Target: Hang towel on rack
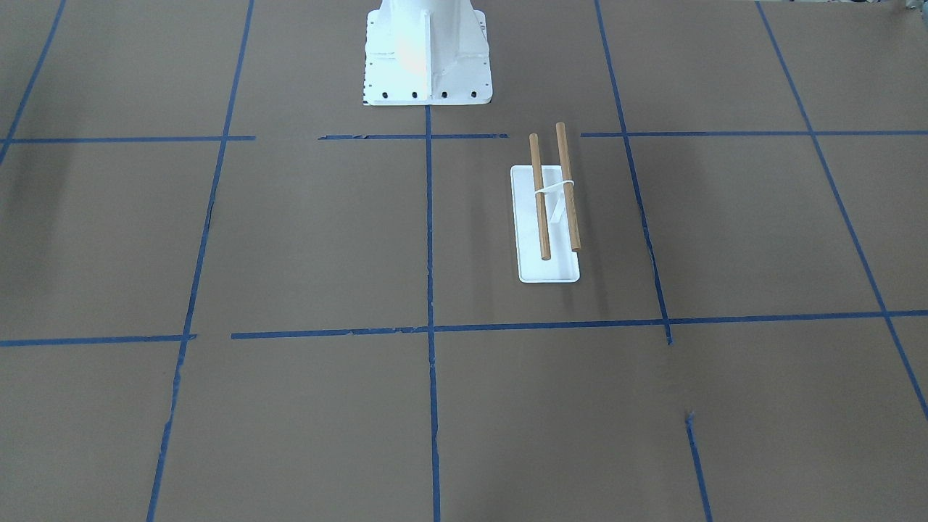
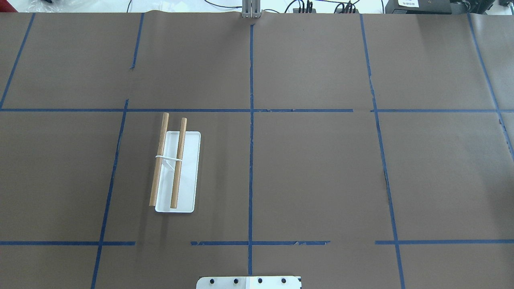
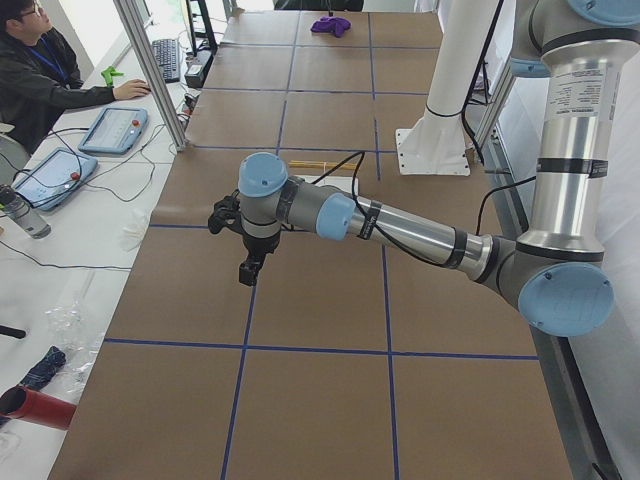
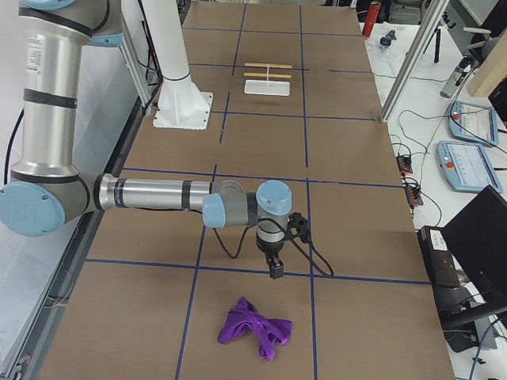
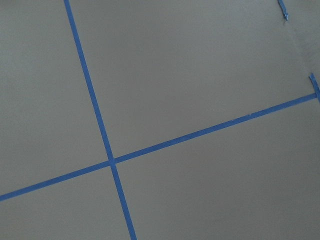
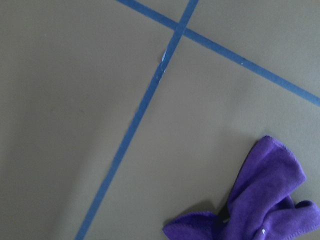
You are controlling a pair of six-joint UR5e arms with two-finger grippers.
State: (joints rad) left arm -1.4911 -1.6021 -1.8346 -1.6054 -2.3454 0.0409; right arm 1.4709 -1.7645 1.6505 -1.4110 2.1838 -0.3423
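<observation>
Look for the towel crumpled near the table's right end, well apart from the rack toward the left end, rods bare. Cannot tell how wide the right gripper stands; hangs near the towel with nothing seen in it. Cannot tell for the left gripper either, above bare table. Come straight down on a raised fold, pinch near an edge, and lift high so the cloth hangs free for draping.

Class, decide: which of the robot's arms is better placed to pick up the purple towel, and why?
Right. The right gripper hovers close to the towel; the left gripper hangs at the table's opposite end.
</observation>
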